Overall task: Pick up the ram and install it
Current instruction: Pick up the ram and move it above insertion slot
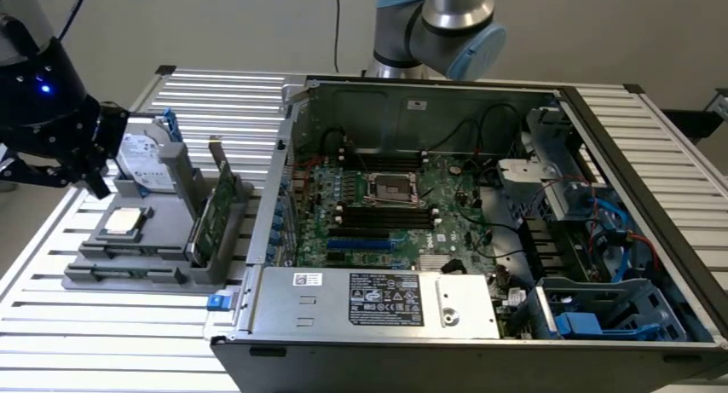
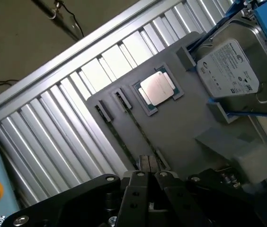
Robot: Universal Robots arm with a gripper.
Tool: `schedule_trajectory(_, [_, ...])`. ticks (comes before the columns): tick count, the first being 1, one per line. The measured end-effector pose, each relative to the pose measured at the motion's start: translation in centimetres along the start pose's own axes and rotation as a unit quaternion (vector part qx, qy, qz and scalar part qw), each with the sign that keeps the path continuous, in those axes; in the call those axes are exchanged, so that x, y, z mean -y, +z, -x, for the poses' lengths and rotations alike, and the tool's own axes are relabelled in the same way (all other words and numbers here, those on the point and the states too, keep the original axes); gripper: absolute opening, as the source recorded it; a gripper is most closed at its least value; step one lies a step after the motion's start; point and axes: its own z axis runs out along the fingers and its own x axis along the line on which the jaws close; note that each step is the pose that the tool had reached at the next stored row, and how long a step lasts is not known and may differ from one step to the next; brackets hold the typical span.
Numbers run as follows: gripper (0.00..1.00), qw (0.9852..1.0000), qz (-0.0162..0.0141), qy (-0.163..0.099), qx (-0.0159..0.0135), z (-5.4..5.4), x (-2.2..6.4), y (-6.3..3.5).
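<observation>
We see the claw pressed together (holding nothing) above the grey holder. The ram stands on edge in that holder, beside the open computer case, apart from the claw.

A robotics lab or test workshop was indicated: an opened computer case was seen lying on a ribbed aluminium bench, a grey parts fixture was set beside it, and a robot arm was mounted behind.
</observation>
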Motion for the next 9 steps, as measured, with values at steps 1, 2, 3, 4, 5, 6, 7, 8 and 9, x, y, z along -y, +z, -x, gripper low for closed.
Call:
schedule_trajectory(1, [0.11,1.0,-0.0001,-0.009,-0.0005,0.0,0.0,0.08])
schedule_trajectory(2, [0.11,0.9998,-0.0002,-0.018,-0.0009,0.0,0.01,0.15])
schedule_trajectory(3, [0.11,0.9996,-0.0003,-0.027,-0.0013,0.0,0.01,0.24])
schedule_trajectory(4, [0.11,0.9994,-0.0005,-0.036,-0.0017,0.0,0.02,0.33])
schedule_trajectory(5, [0.11,0.999,-0.0006,-0.045,-0.0022,0.0,0.02,0.4])
schedule_trajectory(6, [0.11,0.9985,-0.0007,-0.054,-0.0026,0.01,0.02,0.48])
schedule_trajectory(7, [0.11,0.998,-0.0008,-0.063,-0.003,0.01,0.03,0.58])
schedule_trajectory(8, [0.11,0.9974,-0.0009,-0.073,-0.0035,0.01,0.03,0.67])
schedule_trajectory(9, [0.11,0.9966,-0.0011,-0.082,-0.0039,0.01,0.04,0.76])
